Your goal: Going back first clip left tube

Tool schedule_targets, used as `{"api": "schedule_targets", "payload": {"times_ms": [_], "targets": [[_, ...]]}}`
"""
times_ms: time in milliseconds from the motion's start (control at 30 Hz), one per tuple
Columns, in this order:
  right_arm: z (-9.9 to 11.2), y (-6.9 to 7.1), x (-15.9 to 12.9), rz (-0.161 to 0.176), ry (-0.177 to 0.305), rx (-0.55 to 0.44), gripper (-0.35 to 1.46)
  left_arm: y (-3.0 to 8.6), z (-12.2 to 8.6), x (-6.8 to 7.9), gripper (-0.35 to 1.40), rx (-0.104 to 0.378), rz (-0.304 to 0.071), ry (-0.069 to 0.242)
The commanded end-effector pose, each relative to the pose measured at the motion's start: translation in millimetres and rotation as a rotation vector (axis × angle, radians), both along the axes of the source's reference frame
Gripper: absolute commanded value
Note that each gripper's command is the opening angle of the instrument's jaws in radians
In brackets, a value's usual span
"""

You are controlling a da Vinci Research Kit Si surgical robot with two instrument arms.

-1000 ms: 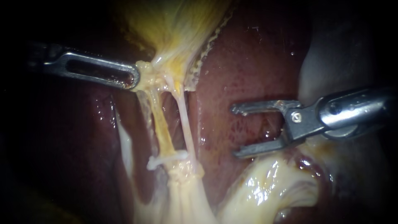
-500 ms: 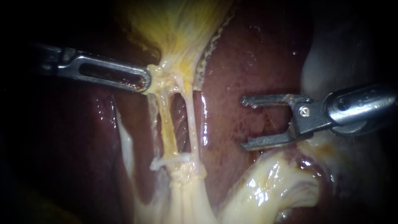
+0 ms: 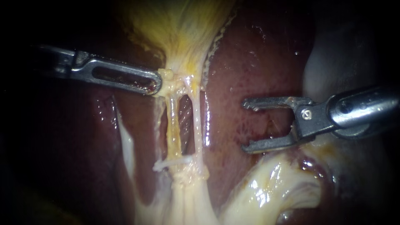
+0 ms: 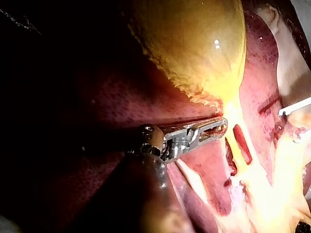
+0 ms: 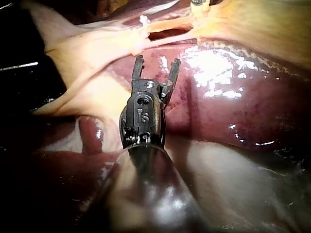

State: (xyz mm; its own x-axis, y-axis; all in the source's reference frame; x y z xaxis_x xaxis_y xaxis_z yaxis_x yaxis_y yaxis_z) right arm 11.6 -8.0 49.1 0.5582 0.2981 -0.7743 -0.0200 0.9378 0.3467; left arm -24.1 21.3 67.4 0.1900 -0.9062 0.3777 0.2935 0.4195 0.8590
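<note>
White clip [image 3: 171, 161], one only, lies crosswise on the low end of the left tube [image 3: 173, 125], just above where the tubes merge into one pale stalk. One end pokes out past the tube toward the view's left, the other reaches over to the right tube [image 3: 196, 125]. Tubes: two, side by side, running up and down. The left one is yellower, the right one thinner and paler, with a dark slit of liver [image 3: 250, 62] showing between them. Gallbladder [image 3: 183, 29]: one, yellow, at the top, drawn down to a narrow neck. Liver: one, dark red, wet. Instruments: two. My left instrument [image 3: 157, 85] comes in nearly level from the left with its slotted jaw flat toward the camera. Its jaws are clamped on the knot of tissue where the gallbladder narrows into the tubes, and the left wrist view shows the tip at that same bright tissue. My right instrument [image 3: 245, 125] comes in from the right, shaft rising a little toward the edge. Its jaws are spread wide with nothing between them, over the liver, well apart from both tubes and the clip. The lower jaw is just above a lump of pale fatty tissue [image 3: 271, 187]; I can't tell if it touches. In the right wrist view the spread jaws point toward the tubes, with glossy liver beside them.
</note>
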Motion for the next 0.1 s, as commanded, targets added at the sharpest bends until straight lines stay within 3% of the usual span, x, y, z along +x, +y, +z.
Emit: {"api": "schedule_targets", "payload": {"times_ms": [33,100], "targets": [[-0.1,0.0,0.0,0.0,0.0,0.0,0.5,0.0,0.0,0.0,-0.35,0.0,0.0,0.0],[-0.1,-0.1,0.1,-0.008,0.005,0.006,0.5,0.0,0.0,0.1,-0.35,0.0,0.0,0.0]]}}
